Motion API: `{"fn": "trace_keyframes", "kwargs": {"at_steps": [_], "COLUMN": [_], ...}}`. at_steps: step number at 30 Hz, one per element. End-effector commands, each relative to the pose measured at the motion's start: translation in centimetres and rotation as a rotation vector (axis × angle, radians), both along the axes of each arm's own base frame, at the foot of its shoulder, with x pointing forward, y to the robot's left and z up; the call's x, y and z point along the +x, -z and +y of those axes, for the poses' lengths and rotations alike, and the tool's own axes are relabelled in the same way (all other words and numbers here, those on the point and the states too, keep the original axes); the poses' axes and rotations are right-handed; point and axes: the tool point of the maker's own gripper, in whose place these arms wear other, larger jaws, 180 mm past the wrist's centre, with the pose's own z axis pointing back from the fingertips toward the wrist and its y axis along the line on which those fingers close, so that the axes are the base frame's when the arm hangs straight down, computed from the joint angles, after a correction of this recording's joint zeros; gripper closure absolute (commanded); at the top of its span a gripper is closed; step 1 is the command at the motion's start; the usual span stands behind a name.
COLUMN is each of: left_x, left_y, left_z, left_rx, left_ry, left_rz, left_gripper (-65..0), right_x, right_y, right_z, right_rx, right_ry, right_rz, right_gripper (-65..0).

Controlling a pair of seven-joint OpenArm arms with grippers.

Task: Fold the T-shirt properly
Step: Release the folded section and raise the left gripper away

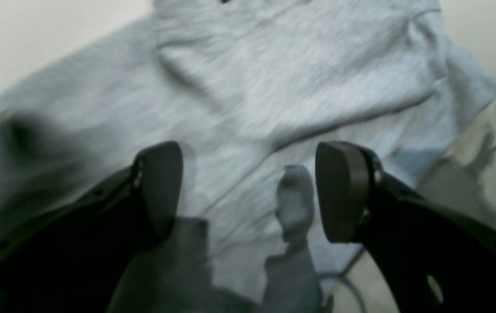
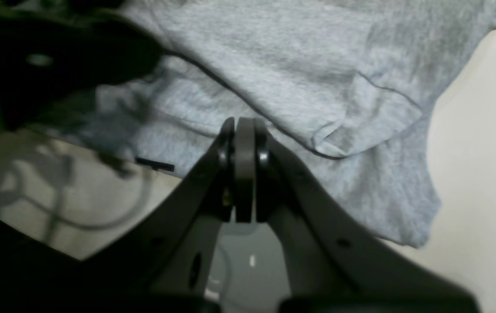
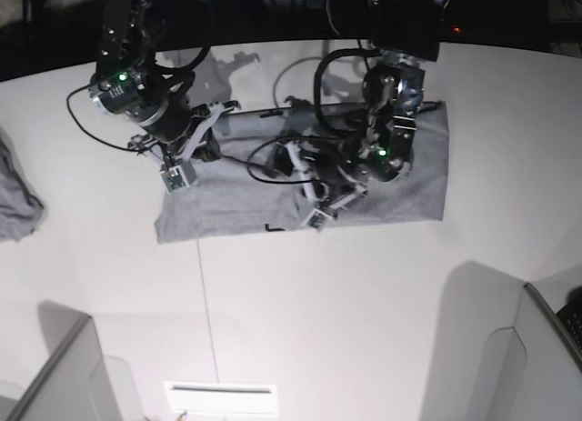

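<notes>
Fingers [image 1: 339, 191] of the left gripper [image 1: 248, 191] are standing wide apart above the T-shirt [image 1: 274, 87], gripping nothing. Right gripper [image 2: 244, 130] is hovering shut well above the T-shirt. T-shirt is lying mid-worktop [image 3: 318, 330], toward the far edge.

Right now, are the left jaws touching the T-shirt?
No. The left wrist view shows the left gripper open over the T-shirt, clear of the cloth.

No legible text, labels or numbers anywhere, grey T-shirt [image 3: 400, 198] plain (lettering not visible)
</notes>
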Motion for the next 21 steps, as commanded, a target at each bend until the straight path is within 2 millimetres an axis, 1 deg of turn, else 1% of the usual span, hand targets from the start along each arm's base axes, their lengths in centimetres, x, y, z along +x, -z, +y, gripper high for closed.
{"fn": "trace_keyframes", "kwargs": {"at_steps": [1, 3, 5, 6, 7, 9, 10, 11, 12, 13, 14, 15, 16, 17, 20, 21], "left_x": [1.0, 1.1, 1.2, 1.1, 1.2, 0.8, 0.7, 0.6, 0.4, 0.2, 0.1, -0.2, -0.6, -1.1, -2.8, -3.6], "left_y": [-2.1, -3.5, -4.9, -5.6, -6.5, -7.6, -7.7, -7.4, -7.2, -7.1, -6.9, -6.4, -6.0, -5.5, -4.8, -4.7], "left_z": [-1.4, -2.3, -2.4, -2.3, -1.8, -1.3, 0.3, 2.3, 3.8, 5.2, 6.9, 9.1, 11.4, 14.0, 20.9, 23.3], "left_rx": [-0.059, -0.087, -0.099, -0.103, -0.099, -0.097, -0.063, -0.027, -0.005, 0.009, 0.027, 0.051, 0.074, 0.103, 0.193, 0.228], "left_ry": [0.004, 0.006, 0.005, 0.002, -0.006, -0.014, -0.028, -0.056, -0.084, -0.119, -0.160, -0.214, -0.268, -0.330, -0.480, -0.529], "left_rz": [-0.055, -0.088, -0.129, -0.149, -0.183, -0.219, -0.238, -0.245, -0.246, -0.243, -0.238, -0.226, -0.214, -0.199, -0.171, -0.163], "left_gripper": [-45.9, -45.7, -45.7, -45.6, -45.6, -44.4, -41.5, -35.9, -29.1, -21.4, -12.0, -2.1, 0.0, 0.0, 0.0, 0.0], "right_x": [0.5, 0.4, 0.5, 0.5, 0.5, 0.6, 0.6, 0.7, 0.8, 0.9, 1.1, 1.5, 2.0, 2.4, 3.5, 3.8], "right_y": [-0.9, -0.9, -0.9, -0.9, -1.0, -1.0, -1.1, -1.1, -1.1, -1.2, -1.4, -1.7, -2.2, -2.7, -3.9, -4.3], "right_z": [0.1, 0.1, 0.0, 0.0, 0.0, 0.0, 0.0, 0.0, 0.0, 0.0, 0.0, 0.1, 0.3, -0.1, -1.9, -3.0], "right_rx": [0.012, 0.012, 0.012, 0.013, 0.013, 0.014, 0.013, 0.013, 0.013, 0.013, 0.015, 0.023, 0.041, 0.069, 0.209, 0.262], "right_ry": [0.001, 0.001, 0.003, 0.003, 0.003, 0.004, 0.005, 0.005, 0.005, 0.005, 0.005, 0.003, 0.002, 0.022, 0.105, 0.142], "right_rz": [-0.038, -0.036, -0.037, -0.039, -0.042, -0.045, -0.046, -0.048, -0.049, -0.052, -0.062, -0.071, -0.082, -0.093, -0.081, -0.070], "right_gripper": [0.0, 0.0, 0.0, 0.0, 0.0, 0.0, 0.0, 0.0, 0.0, 0.0, 0.0, 0.0, 0.0, 0.0, 0.0, -10.1]}}
